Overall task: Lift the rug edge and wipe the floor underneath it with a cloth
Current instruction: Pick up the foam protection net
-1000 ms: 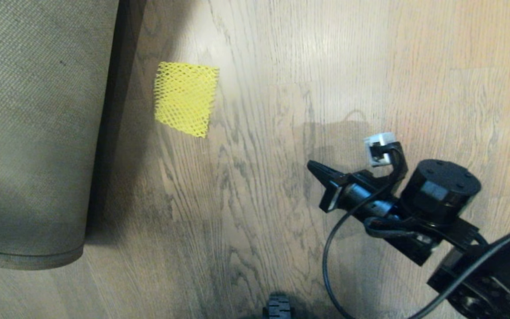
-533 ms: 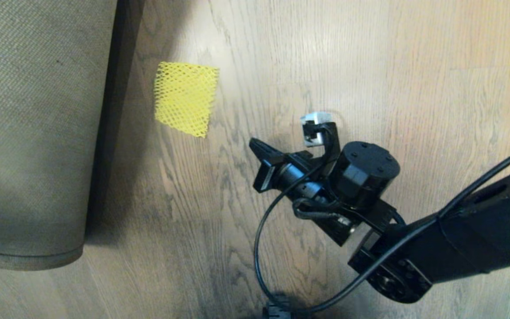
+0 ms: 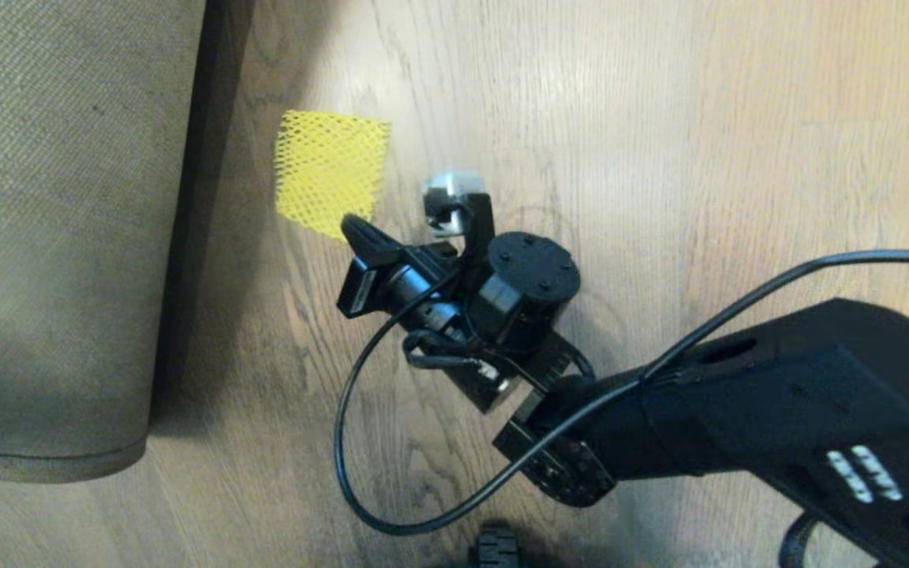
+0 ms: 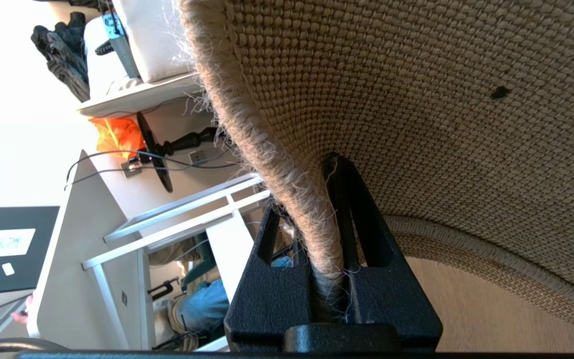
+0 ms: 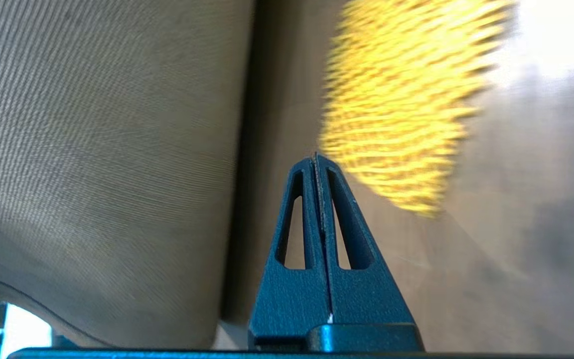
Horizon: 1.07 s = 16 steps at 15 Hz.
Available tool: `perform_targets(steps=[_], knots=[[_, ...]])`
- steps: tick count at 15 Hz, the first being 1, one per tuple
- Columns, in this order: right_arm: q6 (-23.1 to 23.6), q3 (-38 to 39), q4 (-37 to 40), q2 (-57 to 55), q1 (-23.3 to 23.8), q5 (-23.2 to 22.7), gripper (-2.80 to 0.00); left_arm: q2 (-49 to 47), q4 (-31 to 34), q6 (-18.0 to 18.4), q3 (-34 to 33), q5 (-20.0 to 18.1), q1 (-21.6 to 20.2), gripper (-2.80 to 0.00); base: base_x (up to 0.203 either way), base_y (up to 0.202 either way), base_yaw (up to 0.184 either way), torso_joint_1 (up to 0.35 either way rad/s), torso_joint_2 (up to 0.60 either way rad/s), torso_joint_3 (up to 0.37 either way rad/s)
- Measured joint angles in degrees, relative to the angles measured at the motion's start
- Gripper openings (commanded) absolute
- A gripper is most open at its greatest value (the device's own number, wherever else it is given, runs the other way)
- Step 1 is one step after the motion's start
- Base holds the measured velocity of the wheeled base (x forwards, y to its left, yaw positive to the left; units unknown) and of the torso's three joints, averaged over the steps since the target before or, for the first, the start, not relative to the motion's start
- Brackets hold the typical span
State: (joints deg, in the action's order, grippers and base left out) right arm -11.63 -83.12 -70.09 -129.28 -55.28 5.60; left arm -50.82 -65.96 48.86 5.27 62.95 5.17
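Observation:
The rug edge is lifted at the left of the head view, its beige woven backing turned towards me and a dark shadow beneath. My left gripper is shut on the rug edge, with the fuzzy border pinched between its fingers. The yellow mesh cloth lies flat on the wood floor beside the rug. My right gripper is shut with nothing in it, its tip at the cloth's near corner. In the right wrist view the cloth shows just past the right gripper.
A black cable loops off the right arm over the floor. In the left wrist view there is a white frame, a person in blue trousers and room clutter behind the lifted rug.
My right arm has swung from the right side of the floor leftwards to the cloth's near corner, still shut. Rug and cloth have kept their places.

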Motion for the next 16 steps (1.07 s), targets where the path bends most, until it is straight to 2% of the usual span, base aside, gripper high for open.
perform_targets(steps=[7,16], knots=[[0.7,-15.33,0.79,-13.0,-3.35,0.16,-2.8,0.07,0.0,0.02,-0.32,0.06,-0.11,-2.8,0.0,0.0,0.0,0.0,0.0,0.0],[2.12,-22.15,1.81,-18.95,-2.66,1.34,-2.8,0.85,0.0,0.01,-1.3,0.05,-0.13,-2.8,0.0,0.0,0.0,0.0,0.0,0.0]])
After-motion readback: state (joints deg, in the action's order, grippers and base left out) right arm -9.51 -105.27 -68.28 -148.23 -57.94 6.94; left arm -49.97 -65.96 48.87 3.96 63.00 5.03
